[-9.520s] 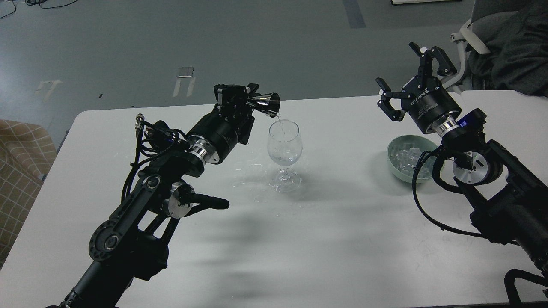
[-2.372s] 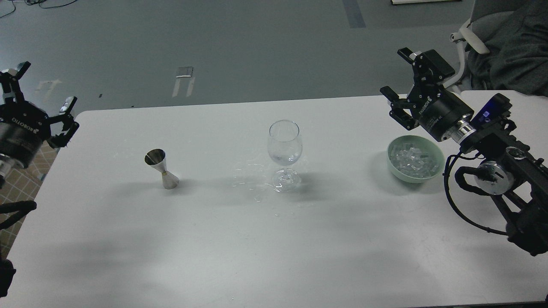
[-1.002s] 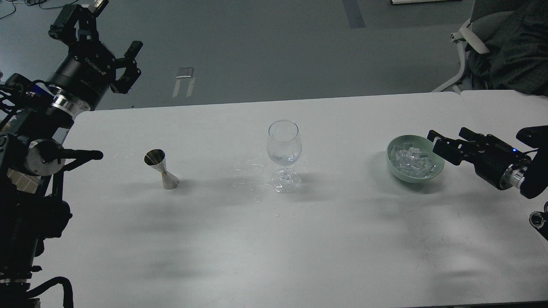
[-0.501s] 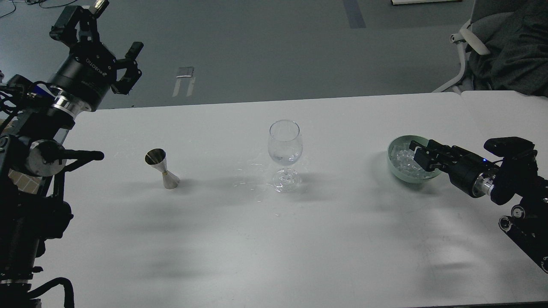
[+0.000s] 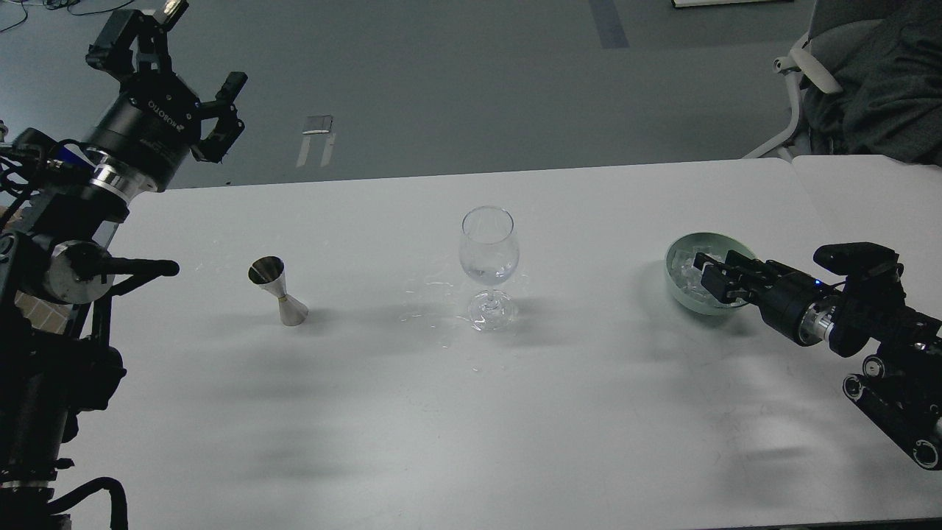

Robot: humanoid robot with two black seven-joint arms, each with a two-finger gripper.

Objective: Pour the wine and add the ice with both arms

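A clear wine glass (image 5: 489,254) stands mid-table with a little colourless wine (image 5: 486,274) in the bottom of its bowl. The ice (image 5: 686,274) is heaped in a pale green bowl (image 5: 681,250) at the right. My right gripper (image 5: 712,274) reaches in low from the right, with its fingertips inside the bowl among the ice. Its fingers look close together, but I cannot tell whether they hold a cube. My left gripper (image 5: 176,70) is raised off the table's far left corner, with its fingers spread open and empty.
A steel jigger (image 5: 278,291) stands on the white table (image 5: 471,412) left of the glass. Spilled drops glint around the glass foot (image 5: 441,309). A chair with dark cloth (image 5: 868,66) stands behind the far right corner.
My right gripper has come down from beside the bowl and pushed left into the ice. The left arm, glass and jigger have stayed still over the last second.
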